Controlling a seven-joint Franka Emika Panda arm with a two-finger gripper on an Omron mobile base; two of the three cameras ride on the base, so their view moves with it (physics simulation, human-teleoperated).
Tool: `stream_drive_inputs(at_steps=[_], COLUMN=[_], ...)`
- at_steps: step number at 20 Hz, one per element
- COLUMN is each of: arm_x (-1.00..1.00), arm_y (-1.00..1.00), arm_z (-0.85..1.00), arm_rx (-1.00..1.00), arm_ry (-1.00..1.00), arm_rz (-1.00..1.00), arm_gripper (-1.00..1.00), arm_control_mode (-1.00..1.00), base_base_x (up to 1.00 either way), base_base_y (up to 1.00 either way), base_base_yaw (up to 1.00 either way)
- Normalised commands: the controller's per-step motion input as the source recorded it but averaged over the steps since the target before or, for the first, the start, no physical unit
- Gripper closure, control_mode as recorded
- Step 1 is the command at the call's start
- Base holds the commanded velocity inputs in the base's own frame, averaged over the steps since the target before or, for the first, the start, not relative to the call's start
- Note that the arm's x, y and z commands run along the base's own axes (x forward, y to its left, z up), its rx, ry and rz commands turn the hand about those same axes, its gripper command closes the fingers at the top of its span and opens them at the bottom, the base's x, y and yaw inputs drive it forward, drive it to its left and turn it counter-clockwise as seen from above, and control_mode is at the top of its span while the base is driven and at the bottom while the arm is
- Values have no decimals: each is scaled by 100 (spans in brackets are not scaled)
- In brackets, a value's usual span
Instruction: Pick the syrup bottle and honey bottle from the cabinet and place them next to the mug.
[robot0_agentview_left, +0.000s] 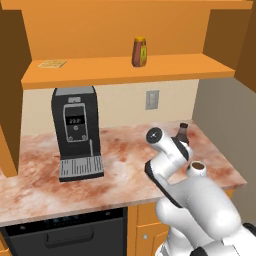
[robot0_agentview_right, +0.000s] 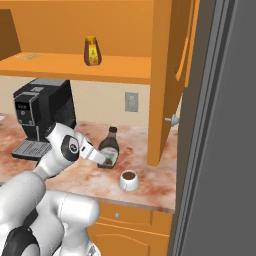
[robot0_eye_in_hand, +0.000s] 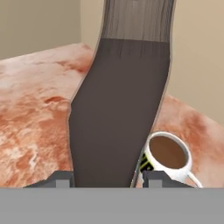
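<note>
My gripper is shut on the syrup bottle, a dark brown bottle with a black cap, held upright low over the marble counter. In the hand view the syrup bottle stands between my fingertips, with the mug of brown liquid just to its right. The white mug sits close in front of the bottle near the counter's front edge. The amber honey bottle stands on the open shelf of the orange cabinet. From the left, the syrup bottle's cap, neck and shoulder show above my arm, with the mug beside it.
A black coffee machine stands at the counter's left. A flat tan item lies on the shelf's left end. The open cabinet door hangs right of the bottle, and a tall grey panel bounds the right side. A wall outlet is behind.
</note>
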Motion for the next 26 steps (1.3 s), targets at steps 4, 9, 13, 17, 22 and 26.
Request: stream_drive_inputs(at_steps=[4, 9, 13, 17, 22, 26], arm_x=[0, 0, 0, 0, 0, 0], arm_y=[0, 0, 0, -1, -9, 0], arm_z=[-37, -42, -25, -24, -28, -26], arm_rx=[0, 0, 0, 0, 0, 0], arm_ry=[-4, -7, -6, -6, -8, -13], arm_rz=[-4, -3, -3, -5, -10, -11], arm_gripper=[100, 100, 100, 100, 100, 100], arm_control_mode=[-100, -100, -100, -100, -100, -100], base_base_x=[0, 0, 0, 0, 0, 0], base_base_y=[0, 0, 0, 0, 0, 0], base_base_yaw=[0, 0, 0, 0, 0, 0])
